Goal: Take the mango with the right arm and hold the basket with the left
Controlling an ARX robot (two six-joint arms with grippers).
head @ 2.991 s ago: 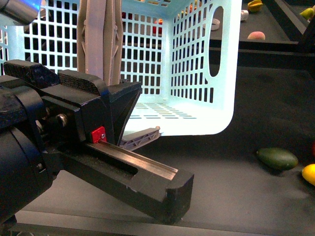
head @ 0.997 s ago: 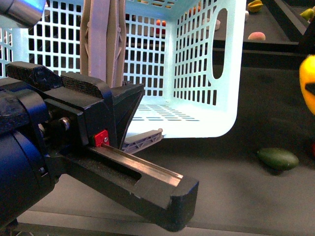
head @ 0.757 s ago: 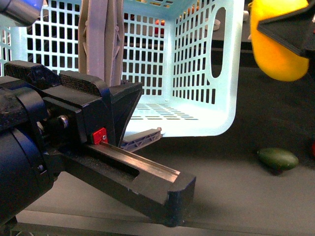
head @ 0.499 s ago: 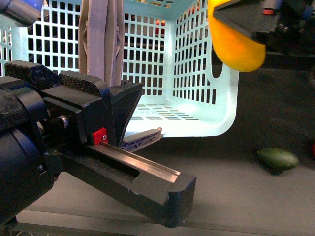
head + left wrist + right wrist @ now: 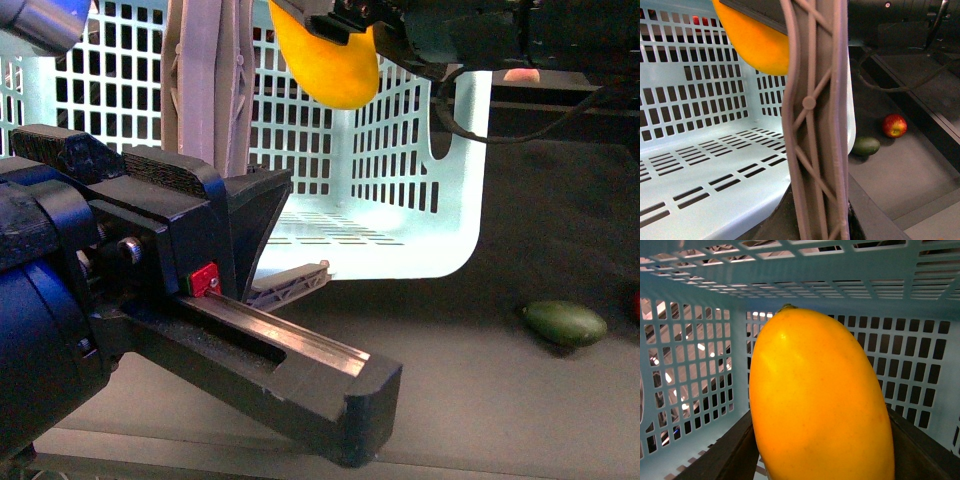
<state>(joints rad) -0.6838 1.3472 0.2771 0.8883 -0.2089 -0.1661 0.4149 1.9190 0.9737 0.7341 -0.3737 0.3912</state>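
The pale blue basket (image 5: 400, 180) is tipped with its open side toward me. My left gripper (image 5: 240, 240) fills the lower left of the front view, shut on the basket's grey-brown handle (image 5: 205, 80). In the left wrist view that handle (image 5: 812, 125) runs up from between the jaws. The yellow mango (image 5: 325, 60) hangs at the basket's mouth, with my right gripper (image 5: 340, 15) shut on it. In the right wrist view the mango (image 5: 820, 405) fills the space between the dark fingers (image 5: 725, 455), with the basket's lattice walls (image 5: 700, 365) all around it.
A dark green oval fruit (image 5: 563, 322) lies on the black table right of the basket, also in the left wrist view as the green fruit (image 5: 866, 146) beside a red apple (image 5: 894, 125). A cable (image 5: 500, 135) hangs from the right arm. A raised ledge runs behind.
My right gripper has lifted the mango from the table at the far right and carried it leftward to the basket's mouth. The left gripper and basket have barely moved.
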